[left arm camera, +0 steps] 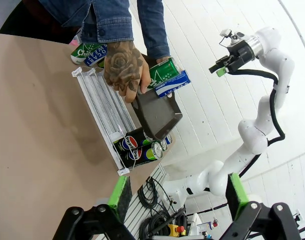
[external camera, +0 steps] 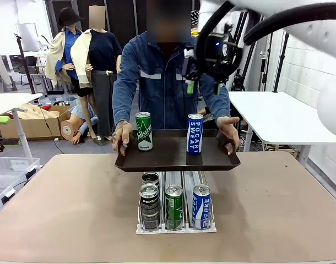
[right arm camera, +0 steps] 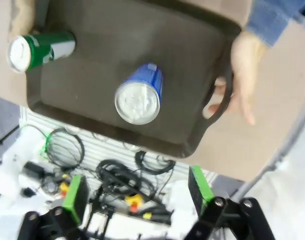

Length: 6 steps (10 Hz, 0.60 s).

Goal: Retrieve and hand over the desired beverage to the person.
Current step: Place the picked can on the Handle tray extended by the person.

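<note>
- From my station I see a light brown table (external camera: 74, 209) in a workshop room with white tables at both sides, cardboard boxes on the floor at the left and a pale brick wall at the right
- In the front view a clear can rack (external camera: 176, 226) stands on the table near my side; it holds a black Pepsi can (external camera: 149, 205), a green can (external camera: 174, 206), a blue and white can (external camera: 201, 206) and one more can (external camera: 150, 179) behind the Pepsi
- The person (external camera: 165, 82) stands at the far side in a dark blue denim jacket with pale stripes on the chest, and holds a dark tray (external camera: 173, 157) by its two handles, above the rack
- The person's hands (external camera: 122, 136) grip the tray ends; in the left wrist view one hand has a rose tattoo
- On the tray stand upright a green Chilsung can (external camera: 144, 131) and a blue Pocari Sweat can (external camera: 195, 133), well apart from each other
- My right gripper (external camera: 203, 87) hangs high above the Pocari Sweat can, with the fingers apart and nothing between them; in its wrist view the blue can top is straight ahead between the green pads, and the green can is off to the upper left
- My left gripper (left arm camera: 177, 192) is also wide apart and holds nothing; the rack and tray are far ahead of it, and it touches nothing
</note>
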{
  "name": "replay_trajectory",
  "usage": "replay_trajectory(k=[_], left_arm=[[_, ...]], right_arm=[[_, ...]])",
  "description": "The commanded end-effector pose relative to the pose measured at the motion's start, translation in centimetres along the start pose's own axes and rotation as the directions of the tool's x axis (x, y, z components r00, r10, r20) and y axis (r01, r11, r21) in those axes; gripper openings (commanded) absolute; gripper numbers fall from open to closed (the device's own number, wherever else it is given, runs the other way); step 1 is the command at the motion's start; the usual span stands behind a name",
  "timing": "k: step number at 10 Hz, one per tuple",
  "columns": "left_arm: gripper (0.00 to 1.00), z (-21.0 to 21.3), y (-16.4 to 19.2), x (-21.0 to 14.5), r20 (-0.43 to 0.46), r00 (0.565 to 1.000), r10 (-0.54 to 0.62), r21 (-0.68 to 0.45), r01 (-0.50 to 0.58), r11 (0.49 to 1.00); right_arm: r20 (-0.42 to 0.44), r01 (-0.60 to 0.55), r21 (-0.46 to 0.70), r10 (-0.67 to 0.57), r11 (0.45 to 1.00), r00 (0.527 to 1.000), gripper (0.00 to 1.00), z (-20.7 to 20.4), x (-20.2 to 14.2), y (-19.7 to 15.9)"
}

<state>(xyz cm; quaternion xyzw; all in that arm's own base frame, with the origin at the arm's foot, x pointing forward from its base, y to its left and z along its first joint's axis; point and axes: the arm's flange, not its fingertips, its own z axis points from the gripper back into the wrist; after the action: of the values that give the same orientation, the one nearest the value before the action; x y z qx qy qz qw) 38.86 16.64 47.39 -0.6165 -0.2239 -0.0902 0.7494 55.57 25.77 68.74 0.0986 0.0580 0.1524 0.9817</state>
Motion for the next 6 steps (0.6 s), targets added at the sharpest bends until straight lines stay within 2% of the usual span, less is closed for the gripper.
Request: replay_trajectory(k=[1, 3, 4, 6], left_arm=[[1.00, 0.1, -0.2, -0.1, 0.004, 1.000, -0.006, -0.003, 0.006, 1.000], [1.00, 0.1, -0.2, -0.1, 0.004, 1.000, -0.006, -0.003, 0.006, 1.000], [1.00, 0.1, -0.2, -0.1, 0.004, 1.000, -0.006, -0.003, 0.006, 1.000], [1.00, 0.1, -0.2, -0.1, 0.004, 1.000, -0.006, -0.003, 0.006, 1.000]], right_arm=[[0.031, 0.084, 0.099, -0.088, 0.992, 0.996, 1.00, -1.3, -3.9, -2.9], [0.046, 0.153, 0.217, -0.167, 0.964, 0.985, 1.00, -0.5, -6.2, -7.5], [0.052, 0.205, 0.279, -0.228, 0.938, 0.972, 1.00, -0.4, -7.5, -10.0], [0.024, 0.223, 0.443, -0.260, 0.868, 0.965, 1.00, -1.5, -10.1, -14.3]])
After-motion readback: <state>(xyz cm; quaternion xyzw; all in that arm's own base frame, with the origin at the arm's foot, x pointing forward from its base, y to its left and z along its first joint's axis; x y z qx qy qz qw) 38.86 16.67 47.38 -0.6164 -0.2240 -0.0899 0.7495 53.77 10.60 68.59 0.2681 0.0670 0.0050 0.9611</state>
